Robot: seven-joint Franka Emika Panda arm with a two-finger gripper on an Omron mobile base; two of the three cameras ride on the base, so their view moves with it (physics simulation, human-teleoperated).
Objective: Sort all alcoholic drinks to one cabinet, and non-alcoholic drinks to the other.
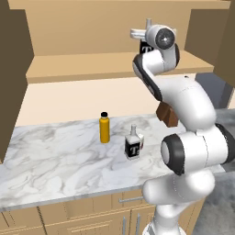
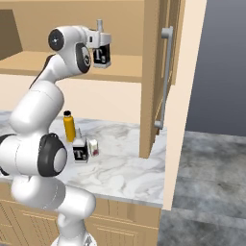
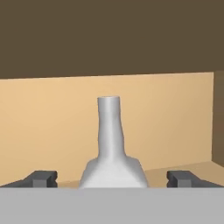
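Up on the wide cabinet's shelf [image 1: 82,66], the gripper [image 3: 113,178] stands wide open astride 1 "T" bottle [image 2: 101,56], its neck pointing to 12 o'clock between the parted fingers.

One T bottle [image 2: 101,55] stands on the shelf [image 1: 82,66] of the wide cabinet [image 1: 69,27], upper centre of frame — between the spread fingers of the hand [image 3: 112,178]. On the surface [image 1: 55,156] below, the orange bottle [image 1: 104,128] stands left of the second T bottle [image 1: 133,144] — near, apart.

bottle [image 3: 111,144] between open fingers [image 3: 41,178], shelf room around
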